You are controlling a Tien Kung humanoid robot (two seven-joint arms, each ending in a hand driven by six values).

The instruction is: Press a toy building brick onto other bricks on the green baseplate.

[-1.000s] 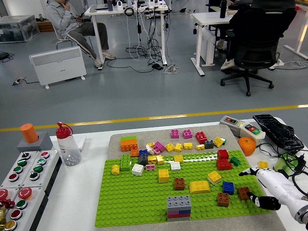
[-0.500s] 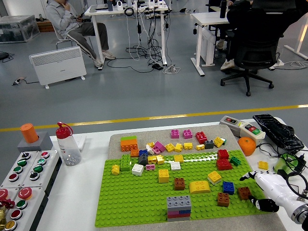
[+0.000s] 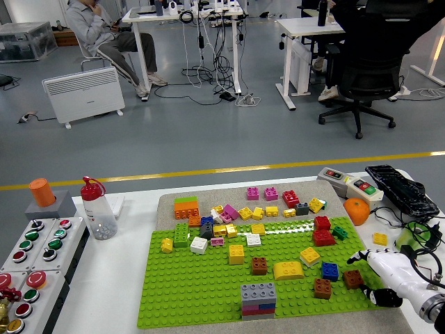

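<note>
While partly cropped, right hand (image 3: 381, 277) rests beside green baseplate (image 3: 201, 285), holding nothing.

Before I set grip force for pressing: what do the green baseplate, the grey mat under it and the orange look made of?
Green baseplate: looks like hard moulded plastic, with a regular stud grid and slight sheen. Grey mat: probably felt or fabric, matte with rounded corners. Orange: smooth round surface; real fruit or plastic replica, cannot tell.
</note>
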